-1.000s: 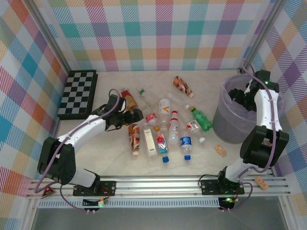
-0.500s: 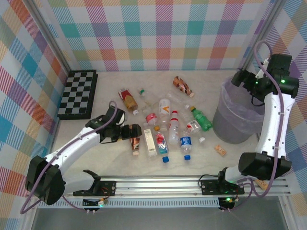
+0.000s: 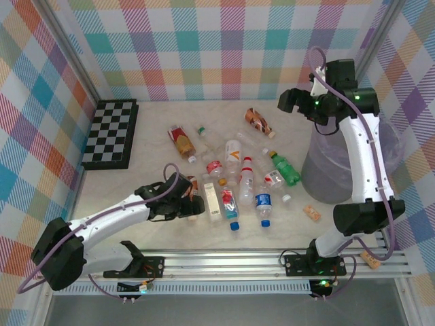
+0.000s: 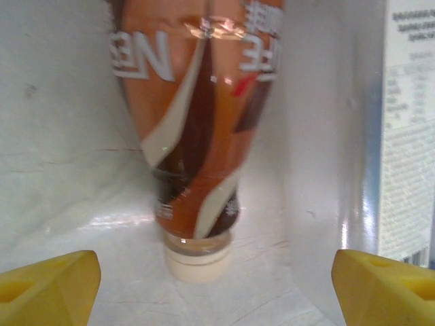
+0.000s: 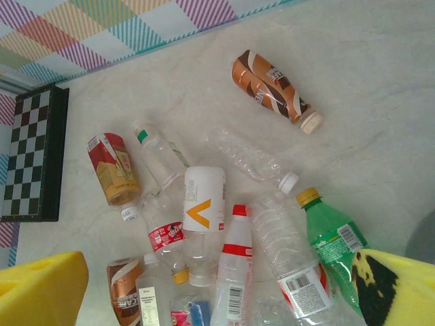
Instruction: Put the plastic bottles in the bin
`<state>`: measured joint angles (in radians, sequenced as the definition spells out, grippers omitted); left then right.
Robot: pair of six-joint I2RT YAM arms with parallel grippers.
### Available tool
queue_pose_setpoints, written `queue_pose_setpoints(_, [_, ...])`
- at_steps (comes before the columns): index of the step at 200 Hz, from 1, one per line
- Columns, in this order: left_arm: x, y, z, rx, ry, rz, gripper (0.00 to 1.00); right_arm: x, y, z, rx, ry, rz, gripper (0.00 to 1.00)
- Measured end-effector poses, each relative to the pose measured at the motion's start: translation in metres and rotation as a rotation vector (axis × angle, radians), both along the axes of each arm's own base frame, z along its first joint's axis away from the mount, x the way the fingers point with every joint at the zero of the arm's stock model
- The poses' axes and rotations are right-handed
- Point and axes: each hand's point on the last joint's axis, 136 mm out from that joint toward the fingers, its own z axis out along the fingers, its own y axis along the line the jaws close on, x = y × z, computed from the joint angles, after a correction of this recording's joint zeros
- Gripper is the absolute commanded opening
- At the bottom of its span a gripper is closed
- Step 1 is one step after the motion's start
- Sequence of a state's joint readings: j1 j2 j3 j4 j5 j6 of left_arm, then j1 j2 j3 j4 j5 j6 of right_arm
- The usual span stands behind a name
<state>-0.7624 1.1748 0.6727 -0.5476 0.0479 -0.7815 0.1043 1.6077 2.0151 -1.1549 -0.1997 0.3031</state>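
The yellow fingers of the left gripper stand apart, one on each side of the neck end of a brown-and-orange wrapped plastic bottle with a cream cap. This bottle lies flat on the pale marble-pattern table, and neither finger touches it, so no grip is made yet. The fingers of the right gripper are also spread wide with nothing between them. That gripper hangs high, just beside the far rim of the round grey translucent bin lined with a pale purple bag, and looks down on the bottle cluster. The bin stands at the right of the table, and the right arm crosses it, so its contents cannot be told. Judged from the layout, most of the task is left: the plastic bottles lie scattered between the two arms, the green one right beside the bin. Count on the table: thirteen bottles, with overlap in the cluster making one more or less possible. These comprise two brown-and-orange wrapped, one green, one red-and-tan labelled and nine clear or white-labelled. Other items: one bin, one flat black-and-white chessboard at far left, and two small tan cork-like pieces near the right arm.
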Motion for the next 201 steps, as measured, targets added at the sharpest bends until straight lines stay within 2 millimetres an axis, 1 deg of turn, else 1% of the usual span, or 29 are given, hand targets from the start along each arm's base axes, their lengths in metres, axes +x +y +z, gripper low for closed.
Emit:
queue_pose_setpoints(23, [-0.007, -0.018, 0.008, -0.028, -0.012, 0.030, 0.86, 0.001, 0.000, 0.002, 0.000, -0.008, 0.001, 0.99])
queue_pose_setpoints(47, [-0.001, -0.039, 0.013, -0.060, -0.027, 0.067, 0.85, 0.001, 0.000, -0.002, -0.002, -0.007, 0.004, 0.99])
queue_pose_setpoints(62, [0.002, -0.050, 0.010, -0.075, -0.028, 0.088, 0.82, -0.002, 0.001, -0.008, -0.002, 0.005, 0.009, 0.99])
queue_pose_setpoints(73, [0.004, -0.056, 0.004, -0.081, -0.020, 0.103, 0.80, -0.005, 0.002, -0.011, 0.000, 0.011, 0.017, 0.99])
queue_pose_setpoints(95, [0.008, -0.064, -0.007, -0.082, -0.007, 0.124, 0.80, -0.011, 0.003, -0.010, -0.002, 0.002, 0.037, 0.99])
queue_pose_setpoints(106, [0.010, -0.069, -0.011, -0.084, -0.002, 0.126, 0.82, -0.014, 0.003, -0.008, -0.004, -0.005, 0.045, 0.99])
queue_pose_setpoints(117, [0.012, -0.076, -0.011, -0.091, -0.003, 0.121, 0.88, -0.017, 0.003, -0.007, -0.009, -0.014, 0.053, 0.99])
queue_pose_setpoints(125, [0.012, -0.082, -0.014, -0.097, -0.004, 0.113, 0.88, -0.020, 0.003, -0.006, -0.011, -0.021, 0.058, 0.99])
queue_pose_setpoints(138, [0.012, -0.090, -0.020, -0.103, 0.002, 0.104, 0.84, -0.025, 0.003, -0.007, -0.012, -0.025, 0.062, 0.99])
queue_pose_setpoints(158, [0.007, -0.095, -0.031, -0.092, 0.020, 0.104, 0.77, -0.032, 0.003, -0.009, -0.010, -0.027, 0.070, 0.99])
queue_pose_setpoints(177, [0.006, -0.097, -0.031, -0.096, 0.017, 0.103, 0.69, -0.035, 0.003, -0.011, -0.016, -0.027, 0.078, 0.99])
queue_pose_setpoints(201, [0.008, -0.097, -0.029, -0.091, 0.009, 0.099, 0.57, -0.037, 0.003, -0.010, -0.020, -0.032, 0.083, 0.99])
